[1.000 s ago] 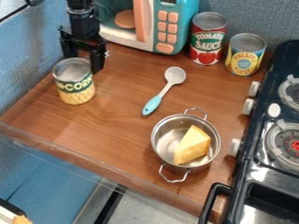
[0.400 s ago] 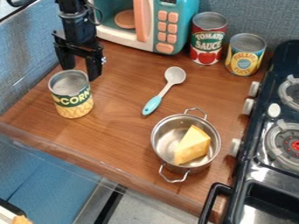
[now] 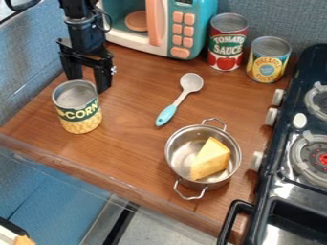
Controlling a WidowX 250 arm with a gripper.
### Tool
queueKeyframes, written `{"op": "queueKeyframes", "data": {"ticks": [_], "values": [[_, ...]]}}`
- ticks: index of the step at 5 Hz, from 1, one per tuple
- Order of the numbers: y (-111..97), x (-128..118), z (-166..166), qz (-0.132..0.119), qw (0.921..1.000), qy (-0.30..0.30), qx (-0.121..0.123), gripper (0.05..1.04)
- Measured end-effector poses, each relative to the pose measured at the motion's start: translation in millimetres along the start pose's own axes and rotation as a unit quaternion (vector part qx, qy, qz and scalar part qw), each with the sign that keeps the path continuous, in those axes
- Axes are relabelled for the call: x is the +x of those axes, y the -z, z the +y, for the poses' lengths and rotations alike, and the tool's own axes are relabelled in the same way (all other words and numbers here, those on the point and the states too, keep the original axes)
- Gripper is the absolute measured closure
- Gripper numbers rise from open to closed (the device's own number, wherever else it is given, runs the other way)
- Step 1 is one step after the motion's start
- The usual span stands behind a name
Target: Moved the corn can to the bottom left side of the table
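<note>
Wooden counter [image 3: 131, 143]: pot [image 3: 182, 152] (cheese [image 3: 211, 159] inside) near spoon [image 3: 180, 100], corn can [image 3: 78, 109] well apart.

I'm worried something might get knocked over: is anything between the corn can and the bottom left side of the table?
Nothing visible stands between the corn can and the bottom left side of the table.

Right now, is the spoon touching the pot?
Apart. In the camera view, the spoon lies with its blue handle end short of the pot, wooden counter showing between.
</note>
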State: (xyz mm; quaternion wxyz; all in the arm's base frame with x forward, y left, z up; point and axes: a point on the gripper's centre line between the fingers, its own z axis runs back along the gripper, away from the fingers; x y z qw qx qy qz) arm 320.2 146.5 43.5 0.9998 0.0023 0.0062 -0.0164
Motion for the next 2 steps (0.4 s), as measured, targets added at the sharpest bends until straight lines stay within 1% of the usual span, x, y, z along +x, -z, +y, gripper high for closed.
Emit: {"op": "queueKeyframes", "data": {"ticks": [1,2], "values": [[-24,11,0,-0.041,0.9991,0.013,0.006,0.084],[-39,25,0,-0.065,0.9977,0.016,0.015,0.084]]}}
